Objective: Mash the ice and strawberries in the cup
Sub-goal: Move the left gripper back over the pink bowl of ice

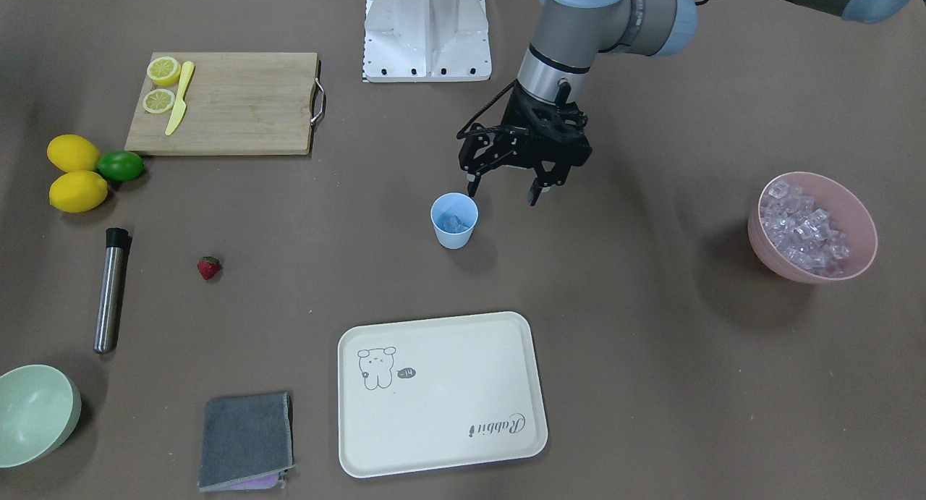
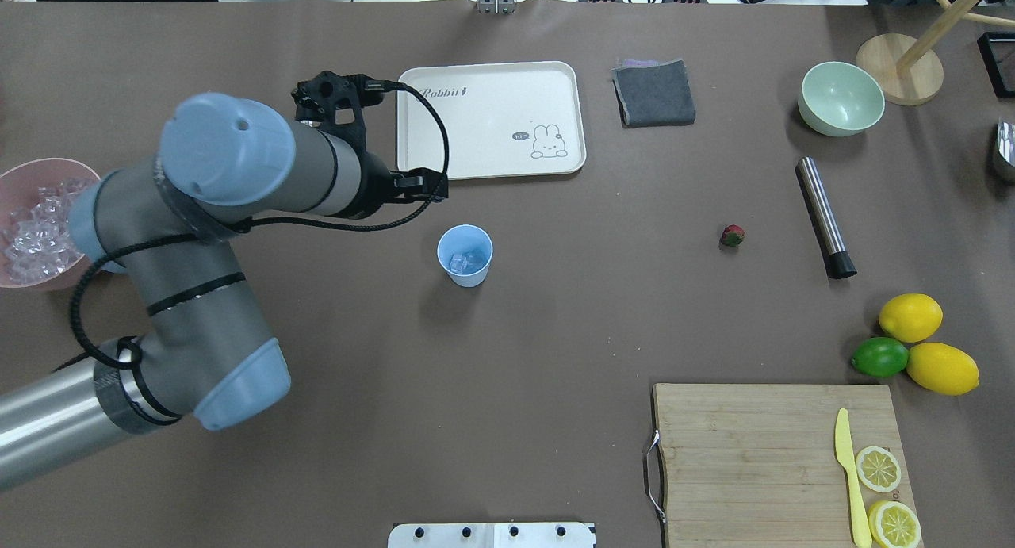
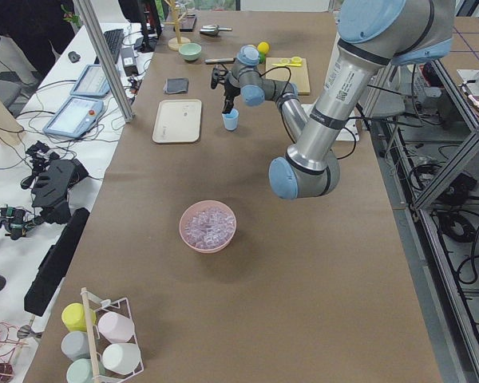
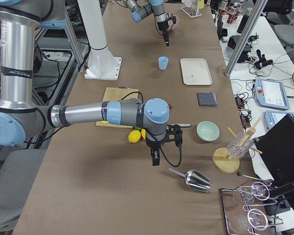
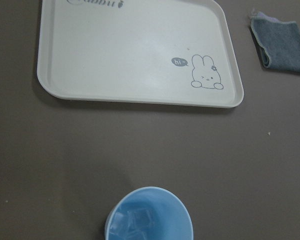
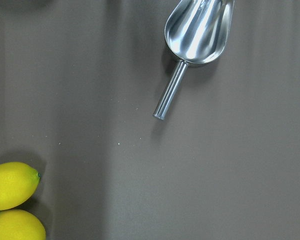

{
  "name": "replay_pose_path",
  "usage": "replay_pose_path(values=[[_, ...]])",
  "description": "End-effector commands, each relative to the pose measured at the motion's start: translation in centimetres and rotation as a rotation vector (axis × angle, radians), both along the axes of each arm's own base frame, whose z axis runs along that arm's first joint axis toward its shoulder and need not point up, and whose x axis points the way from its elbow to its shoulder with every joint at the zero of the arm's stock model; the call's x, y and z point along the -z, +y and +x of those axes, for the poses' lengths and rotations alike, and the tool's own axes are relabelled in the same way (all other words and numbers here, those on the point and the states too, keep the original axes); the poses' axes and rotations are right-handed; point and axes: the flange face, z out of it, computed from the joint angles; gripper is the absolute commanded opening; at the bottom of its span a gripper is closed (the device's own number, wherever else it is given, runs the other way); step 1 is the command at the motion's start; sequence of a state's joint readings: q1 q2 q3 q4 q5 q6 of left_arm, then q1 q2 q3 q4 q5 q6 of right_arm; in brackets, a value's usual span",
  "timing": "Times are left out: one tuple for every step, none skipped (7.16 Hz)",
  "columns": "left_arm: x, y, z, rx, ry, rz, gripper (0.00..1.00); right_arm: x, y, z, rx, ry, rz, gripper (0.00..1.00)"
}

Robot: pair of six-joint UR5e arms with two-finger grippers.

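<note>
Four views show the metal scoop (image 6: 199,30): the right wrist, right side, left side and overhead views. The front view does not reach it, and the overhead view shows only part of it. The right wrist view also shows two lemons (image 6: 12,186) in its bottom corner, well apart from the scoop. The right tool (image 4: 155,157) shows only in the right side view, above the tabletop (image 4: 112,196), and it is wide open.

The front view shows the left tool (image 1: 504,191) best. Its two fingers are spread wide and hold nothing. It hangs close to the cup (image 1: 454,221), higher than the rim, on the side toward the pink bowl (image 1: 862,232). In the overhead view the fingers of that tool show plainly at the end of the big arm.

The left wrist view looks down into the cup and shows the ice (image 5: 137,221) at the bottom, a few clear little blocks. Past the cup lie a white tray (image 5: 135,50) with a bunny on it and a grey cloth (image 5: 285,45).

The cup is light blue, round at the top, and stands upright near the middle of the tabletop. More ice fills the pink bowl. The strawberry (image 1: 209,268) is small and red with a green top. It lies on the tabletop, well apart from the cup.
</note>
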State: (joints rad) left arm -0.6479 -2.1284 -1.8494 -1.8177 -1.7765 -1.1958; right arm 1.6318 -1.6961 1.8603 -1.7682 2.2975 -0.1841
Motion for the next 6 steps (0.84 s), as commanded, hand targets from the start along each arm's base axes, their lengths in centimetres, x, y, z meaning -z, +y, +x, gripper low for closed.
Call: replay_pose_path(values=[[-4.9,-3.1,-8.5,-0.067,-0.072,0.032,0.97,0.1,-0.1,-0.2,0.006,0.0,0.001,1.0],[-8.6,-4.7,-12.8,-0.106,-0.114,0.041,0.97,0.4,-0.5,-0.4,0.012,0.008,0.01,1.0],[-12.9,-5.7,-17.9,-0.15,-0.157,0.06,0.97,0.5,-0.7,-0.5,0.014,0.01,0.013,1.0],[-16.6,-6.2,-23.2,-0.18,-0.188,0.08,0.97,0.5,-0.7,-0.5,0.014,0.01,0.013,1.0],[-20.9,-5.9,-28.0,-0.205,-0.237,0.103,0.97,0.6,-0.8,-0.5,0.014,0.005,0.016,1.0],[-24.4,-5.1,-31.2,-0.208,-0.262,0.077,0.97,0.7,-0.8,-0.5,0.013,0.002,0.016,1.0]])
